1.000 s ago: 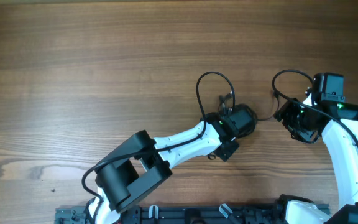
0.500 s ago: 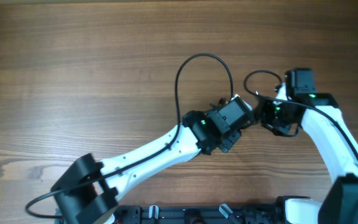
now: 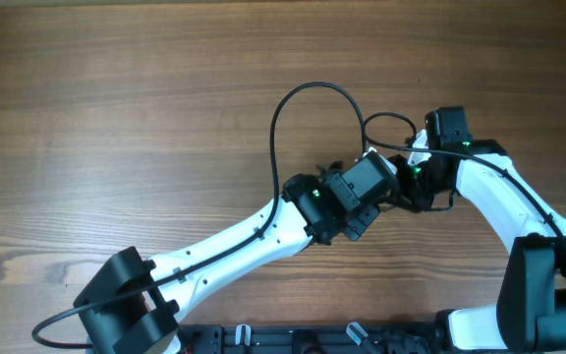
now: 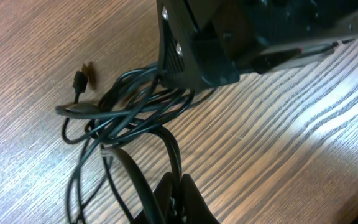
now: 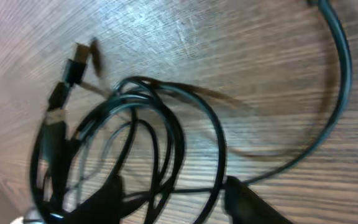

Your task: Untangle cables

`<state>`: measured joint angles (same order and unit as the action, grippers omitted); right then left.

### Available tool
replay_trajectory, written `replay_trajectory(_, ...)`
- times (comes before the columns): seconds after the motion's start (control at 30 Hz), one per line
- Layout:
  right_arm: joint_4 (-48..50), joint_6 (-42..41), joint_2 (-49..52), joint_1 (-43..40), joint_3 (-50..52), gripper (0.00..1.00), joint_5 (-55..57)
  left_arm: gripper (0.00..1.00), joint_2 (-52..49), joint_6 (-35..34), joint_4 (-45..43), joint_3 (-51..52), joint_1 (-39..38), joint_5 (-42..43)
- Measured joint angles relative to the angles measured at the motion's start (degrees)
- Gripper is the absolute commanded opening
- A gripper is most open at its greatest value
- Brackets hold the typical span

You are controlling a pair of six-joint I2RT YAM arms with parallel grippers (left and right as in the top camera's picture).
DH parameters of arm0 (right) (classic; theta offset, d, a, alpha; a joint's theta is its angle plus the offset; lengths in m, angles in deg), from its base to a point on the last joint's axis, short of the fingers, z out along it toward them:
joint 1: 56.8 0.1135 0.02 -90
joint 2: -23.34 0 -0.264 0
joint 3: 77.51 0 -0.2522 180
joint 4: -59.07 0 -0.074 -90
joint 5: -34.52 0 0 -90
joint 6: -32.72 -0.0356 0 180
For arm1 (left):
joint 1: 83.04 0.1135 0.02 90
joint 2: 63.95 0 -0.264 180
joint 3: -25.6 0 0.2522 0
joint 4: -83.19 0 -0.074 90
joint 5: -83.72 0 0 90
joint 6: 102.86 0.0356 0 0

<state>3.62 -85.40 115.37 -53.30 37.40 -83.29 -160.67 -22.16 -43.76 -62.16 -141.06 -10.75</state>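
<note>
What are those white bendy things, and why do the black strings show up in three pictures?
They are two robot arms, a left arm and a right arm. One picture looks straight down on the wooden table. The other two come from small cameras on each arm's wrist, so they see things close up. Above the table hangs a tangle of thin black cables with a small plug. The left arm's fingers are pinched shut on the cables. The right arm's fingers are right at the tangle, but I cannot tell if they grip it.
</note>
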Motion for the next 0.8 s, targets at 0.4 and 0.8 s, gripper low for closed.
replay_trajectory(0.4,4.31,-8.50,0.00,0.07,0.24,0.47,-8.98,0.04,4.87,0.00,-0.48,0.00,0.70,0.09)
replay_trajectory(0.8,6.10,-11.93,0.00,0.07,0.26,0.04,-16.37,0.04,5.38,0.00,-0.70,0.00,3.72,4.04)
